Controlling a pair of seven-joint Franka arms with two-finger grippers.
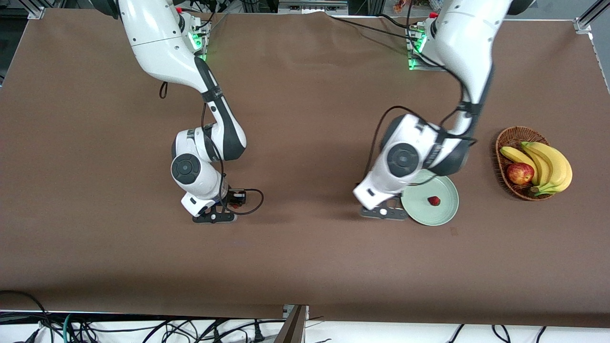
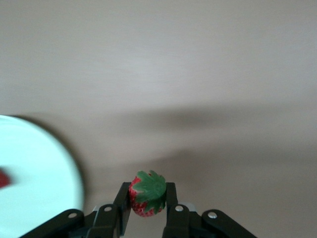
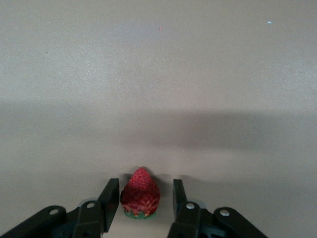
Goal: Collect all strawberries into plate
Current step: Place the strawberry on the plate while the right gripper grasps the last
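My left fingers (image 2: pixel 123 198) clamp a small red strawberry with a green leafy cap (image 2: pixel 146 197) beside the pale mint plate (image 1: pixel 445 212), which holds another berry (image 1: pixel 433 201). My right fingers (image 3: pixel 110 198) flank a cap-down strawberry (image 3: pixel 140 199), slightly apart.

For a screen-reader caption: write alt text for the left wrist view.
The left gripper is shut on a strawberry, red with a green leafy cap facing the camera, pinched between two black fingers well above the brown table. Beside it, the pale mint-green plate shows at the frame's edge, with part of another red strawberry on it.
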